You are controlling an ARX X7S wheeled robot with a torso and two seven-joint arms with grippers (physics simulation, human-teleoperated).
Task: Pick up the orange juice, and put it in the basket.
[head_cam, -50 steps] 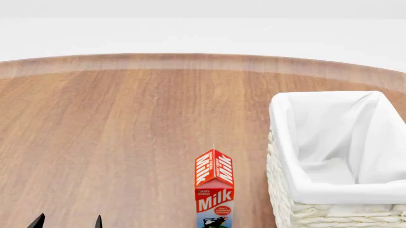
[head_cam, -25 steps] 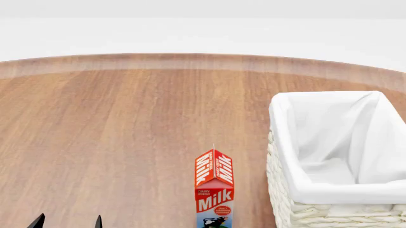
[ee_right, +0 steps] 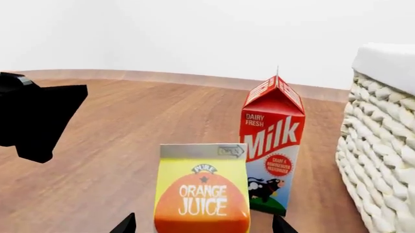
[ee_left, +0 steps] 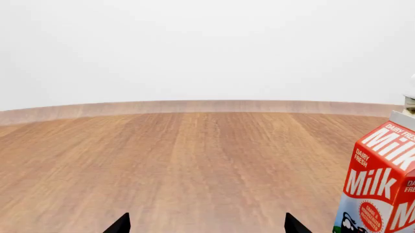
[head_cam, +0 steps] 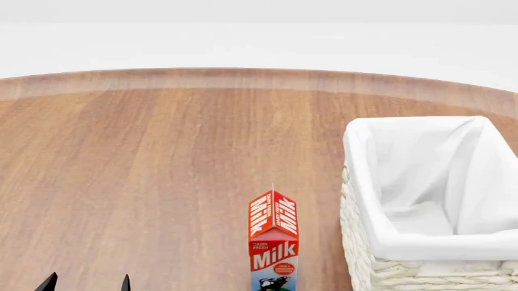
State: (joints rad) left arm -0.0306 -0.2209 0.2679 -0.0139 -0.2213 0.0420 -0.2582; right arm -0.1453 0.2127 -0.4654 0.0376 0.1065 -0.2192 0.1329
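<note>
Nothing is yet picked up — the orange juice [ee_right: 202,189] stands on the desk [head_cam: 162,157] beside the Milk carton [ee_right: 272,150], framed by the spread, empty right claw [ee_right: 202,224]. The basket [head_cam: 368,182] is seen empty; the left claw [ee_left: 202,224] is likewise spread.

round wooden table [head_cam: 162,157], white backdrop [head_cam: 259,36]

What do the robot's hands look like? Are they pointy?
Yes. Only the tips show: plain black pointed fingertips, like little wedges, on the left gripper and the right gripper. A chunky black part also shows. No cables or markings are visible.
</note>
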